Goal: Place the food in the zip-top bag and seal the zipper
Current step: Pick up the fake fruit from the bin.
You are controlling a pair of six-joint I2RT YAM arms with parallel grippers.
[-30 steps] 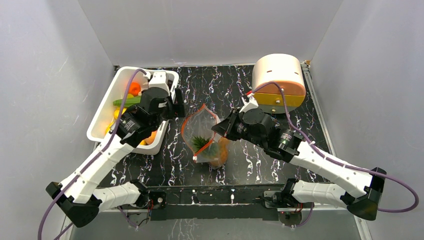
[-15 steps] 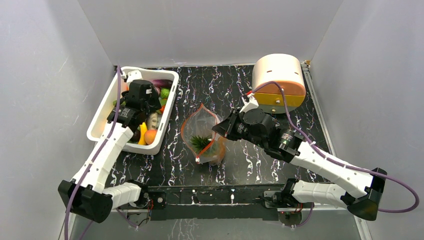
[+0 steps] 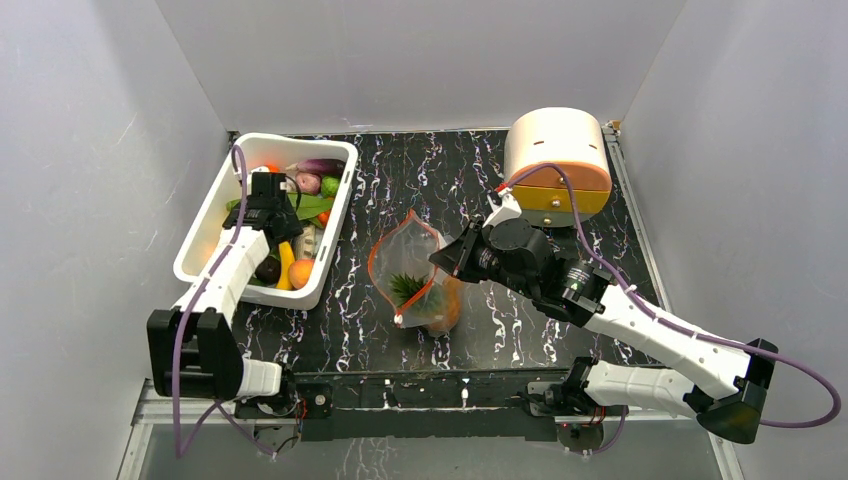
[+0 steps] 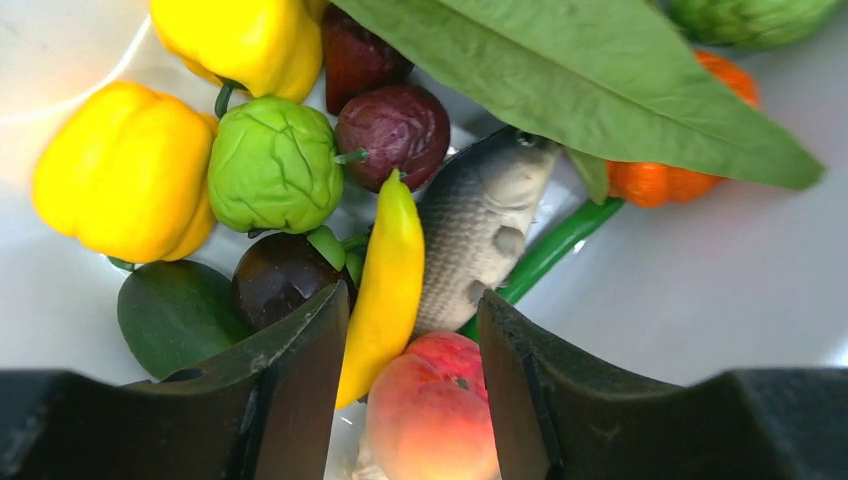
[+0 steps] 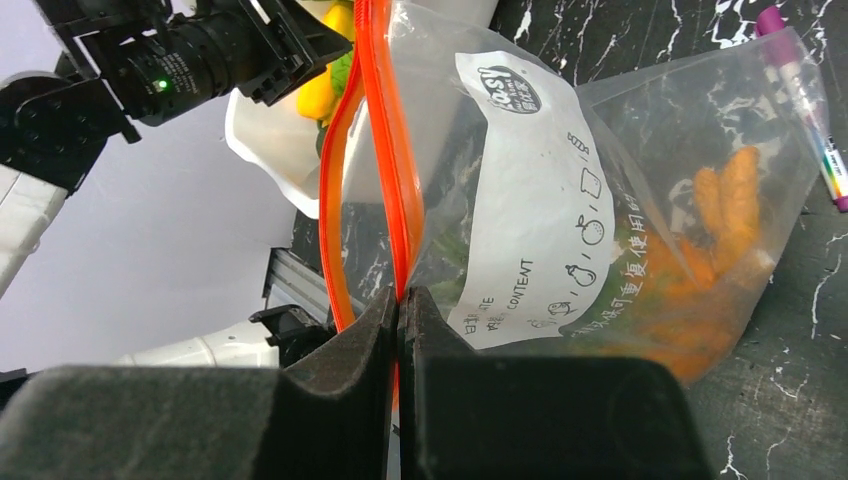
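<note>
I am holding my left claw half spread just above the food in the white tub, a yellow chili and a peach lying between its jaws. Further right, my right claw is pinching the zipper of the zip-top bag, which is resting ahead of it on the tabletop with its mouth parted

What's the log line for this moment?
left gripper: open astride yellow toy chili in white tub | right gripper: shut on orange-red zipper strip | clear plastic bag: mouth open
</note>
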